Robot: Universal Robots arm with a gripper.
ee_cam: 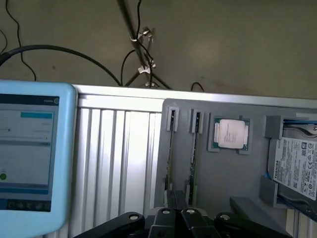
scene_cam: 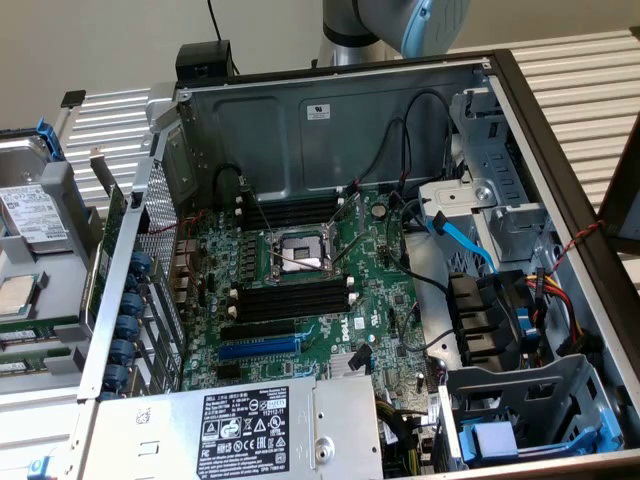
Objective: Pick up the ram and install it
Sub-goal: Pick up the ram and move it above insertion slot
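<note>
**Item: pick of the ram, approach stage**

- Computer case: lies open, with the motherboard exposed. The black memory slots below the processor socket look vacant, though the view is too coarse to be sure.
- Grey tray: sits outside the case and carries a hard drive, a loose processor and the memory sticks.
- Gripper: fingers are pressed together and hold nothing. It hovers over the tray at the near ends of the sticks.
- The ram: a thin green stick standing on edge in a tray holder, with a second stick just beside it. Neither is touched or lifted. Which of the two is the target cannot be told.

**Handling note (a judgement).** The pick has not been made. Pressed-together fingers cannot straddle a board this thin, so they need to part before the descent. A good grasp would:

- sit centred along the stick's length
- bear on the flat faces, not on the chips' corners
- stay square to the holder so the stick draws straight out
- keep clear of the neighbouring stick — the gap between the two is narrow
</note>
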